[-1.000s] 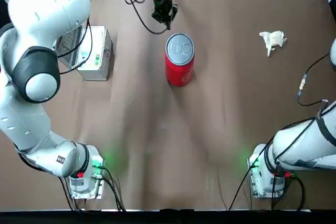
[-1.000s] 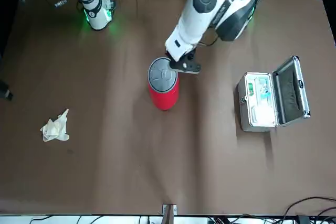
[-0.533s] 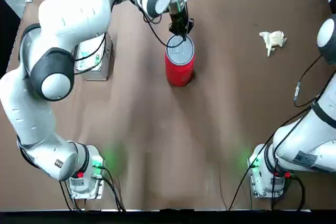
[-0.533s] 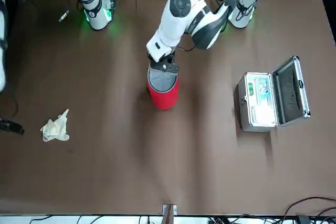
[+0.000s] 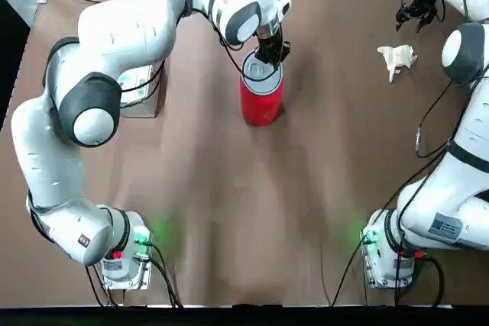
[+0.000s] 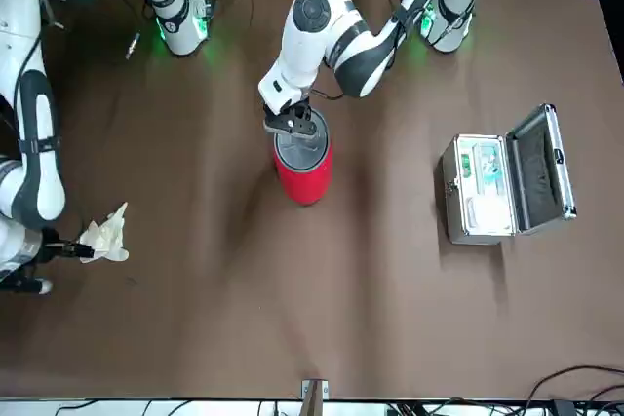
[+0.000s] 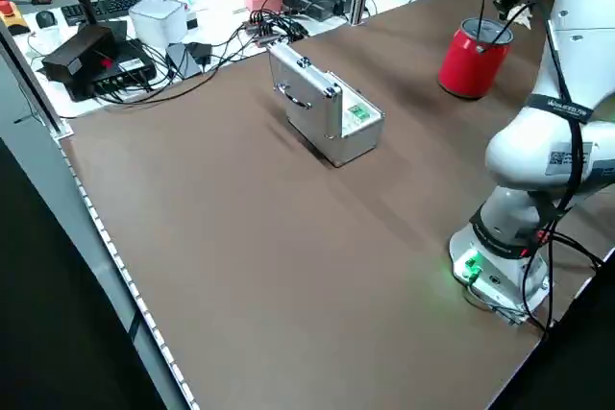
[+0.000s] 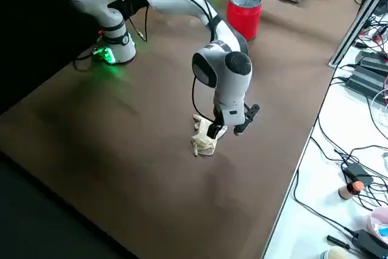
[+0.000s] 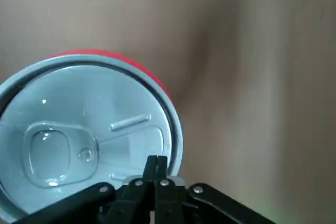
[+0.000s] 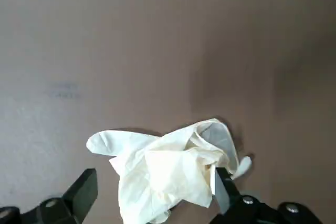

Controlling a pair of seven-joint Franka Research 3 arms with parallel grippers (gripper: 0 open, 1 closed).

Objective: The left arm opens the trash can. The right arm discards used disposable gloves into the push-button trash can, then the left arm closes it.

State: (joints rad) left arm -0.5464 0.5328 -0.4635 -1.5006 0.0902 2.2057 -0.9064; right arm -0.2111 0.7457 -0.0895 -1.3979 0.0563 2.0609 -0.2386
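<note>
having swung my left gripper [image 9: 156,167], fingers pinched together, down onto the silver-grey lid of the small red cylindrical trash can [image 5: 260,87] at upper centre, i've spread my right gripper [image 10: 152,188] around the cream-white glove wad [image 5: 396,58] at upper right, so pressing it open comes next.

Brown table [image 5: 229,204] — silver case [image 6: 502,192] open, cluttered white benches [image 7: 144,16] alongside.

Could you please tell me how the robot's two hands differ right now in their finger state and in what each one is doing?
The left hand has its fingers shut and rests their tips on the lid of the trash can. The right hand is open, its fingers spread either side of the disposable gloves on the table. Both are black two-finger hands; neither holds anything.
</note>
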